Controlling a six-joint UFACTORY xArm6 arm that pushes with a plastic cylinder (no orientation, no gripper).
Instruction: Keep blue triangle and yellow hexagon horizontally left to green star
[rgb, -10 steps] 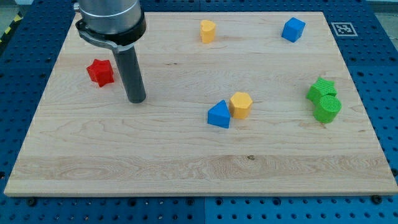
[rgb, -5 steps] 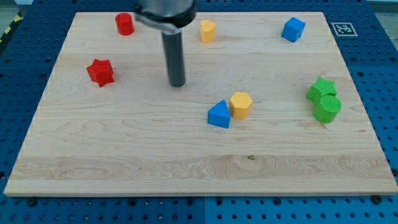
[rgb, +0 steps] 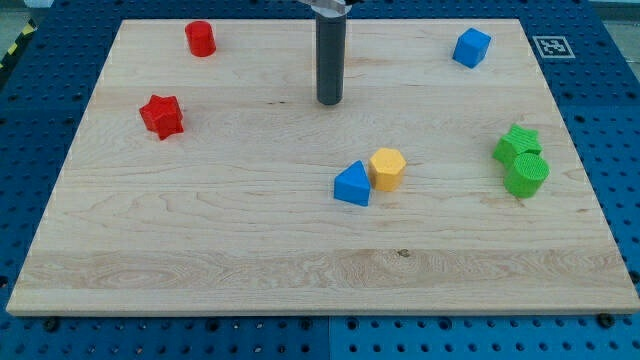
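Observation:
The blue triangle (rgb: 351, 185) and the yellow hexagon (rgb: 387, 168) sit side by side, touching, near the board's middle. The green star (rgb: 516, 144) lies at the view's right, with a green cylinder (rgb: 527, 175) touching it just below. The triangle and hexagon are left of the star, slightly lower in the view. My tip (rgb: 329, 101) rests on the board above the blue triangle, well apart from it. The rod hides a yellow block at the top middle.
A red star (rgb: 161, 116) lies at the left, a red cylinder (rgb: 201, 38) at the top left, a blue cube (rgb: 471, 47) at the top right. The wooden board (rgb: 200, 260) lies on a blue perforated table.
My tip has moved from the left, beside the red star, rightward and up to the top middle. It now covers the small yellow block. No block has moved.

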